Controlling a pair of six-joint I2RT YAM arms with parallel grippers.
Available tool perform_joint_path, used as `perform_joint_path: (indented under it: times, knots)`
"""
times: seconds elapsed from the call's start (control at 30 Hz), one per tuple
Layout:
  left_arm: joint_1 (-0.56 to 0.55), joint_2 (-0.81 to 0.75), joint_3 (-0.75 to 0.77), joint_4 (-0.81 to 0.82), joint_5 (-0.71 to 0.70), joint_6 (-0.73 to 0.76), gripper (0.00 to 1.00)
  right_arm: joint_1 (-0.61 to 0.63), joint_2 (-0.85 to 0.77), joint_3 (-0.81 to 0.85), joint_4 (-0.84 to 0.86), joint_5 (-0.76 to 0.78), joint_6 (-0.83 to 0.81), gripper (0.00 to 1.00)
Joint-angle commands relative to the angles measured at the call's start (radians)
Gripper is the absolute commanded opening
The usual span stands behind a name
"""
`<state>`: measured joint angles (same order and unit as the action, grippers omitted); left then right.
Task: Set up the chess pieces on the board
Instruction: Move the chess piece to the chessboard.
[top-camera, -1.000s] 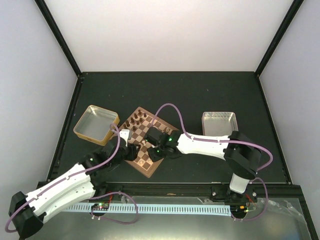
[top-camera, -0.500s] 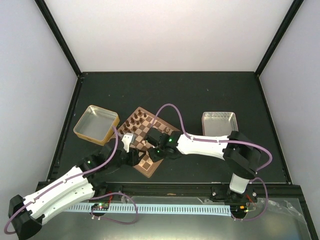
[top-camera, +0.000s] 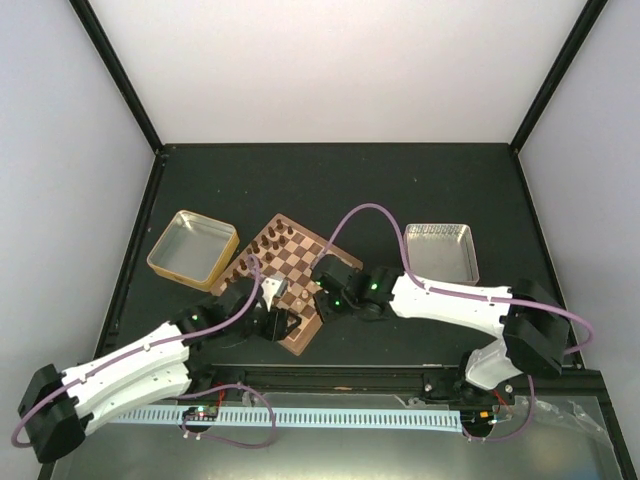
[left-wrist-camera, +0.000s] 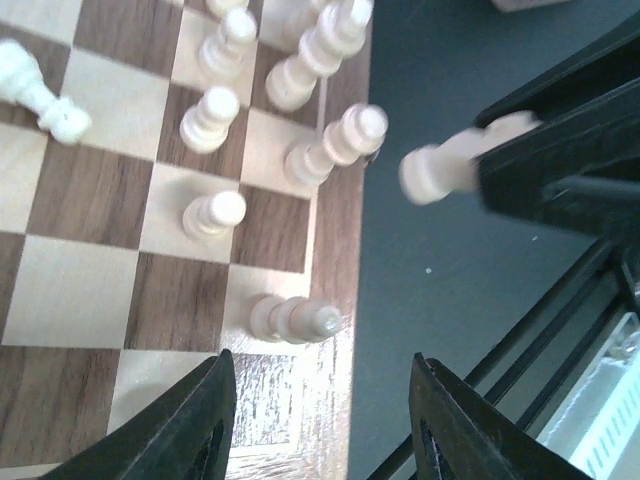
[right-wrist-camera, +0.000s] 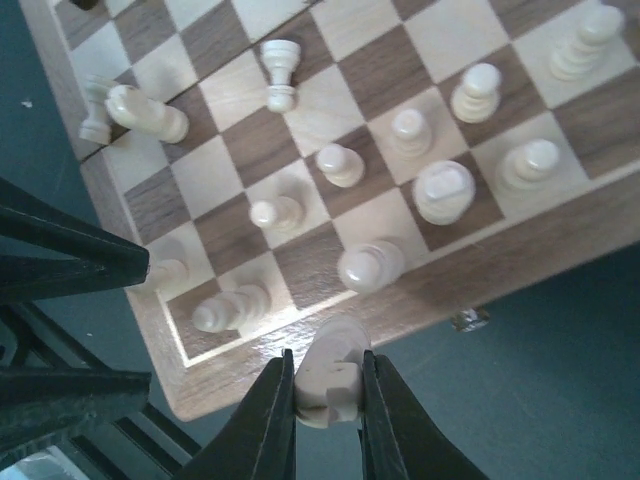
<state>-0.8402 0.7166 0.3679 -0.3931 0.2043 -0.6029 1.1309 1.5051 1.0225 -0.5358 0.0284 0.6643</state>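
While my right gripper (right-wrist-camera: 328, 378) pinches a cream chessman (right-wrist-camera: 335, 348) just off the chessboard's (right-wrist-camera: 530, 262) rim and my left gripper (left-wrist-camera: 325, 405) hangs half-spread and empty, a careless descent could topple the crowded standing pieces (right-wrist-camera: 443, 192).

Take the board (top-camera: 298, 258) as your mark: it sits cornerwise on the surface (top-camera: 400, 190). A square tray (top-camera: 190, 245) lies just beside its left corner, and a rectangular tray (top-camera: 440, 250) lies apart to its right. Two rows of chess pieces (top-camera: 262, 243) line its far-left edge. More standing pieces (right-wrist-camera: 444, 190) fill rows by its near corner, with a toppled piece (right-wrist-camera: 148, 113) on its side there. The right pincer (right-wrist-camera: 328, 380) grips a chessman (right-wrist-camera: 335, 345) just off the near-right edge. The left pincer (left-wrist-camera: 322, 420) hangs spread over the near corner.
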Motion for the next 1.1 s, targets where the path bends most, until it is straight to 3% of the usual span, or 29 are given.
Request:
perform_joint_path:
  times: [0.0, 0.2, 0.77, 1.07]
  knots:
    - [-0.015, 0.082, 0.042, 0.037, 0.021, 0.023, 0.49, -0.014, -0.048, -0.045, -0.003, 0.095, 0.063, 0.10]
    - [-0.027, 0.166, 0.068, 0.078, 0.029, 0.027, 0.47, -0.039, -0.091, -0.092, 0.001, 0.133, 0.105, 0.10]
    - [-0.032, 0.262, 0.106, 0.085, -0.003, 0.045, 0.23, -0.044, -0.117, -0.119, 0.006, 0.159, 0.121, 0.10]
    - [-0.039, 0.288, 0.110, 0.083, -0.027, 0.054, 0.29, -0.046, -0.179, -0.139, -0.002, 0.218, 0.147, 0.10]
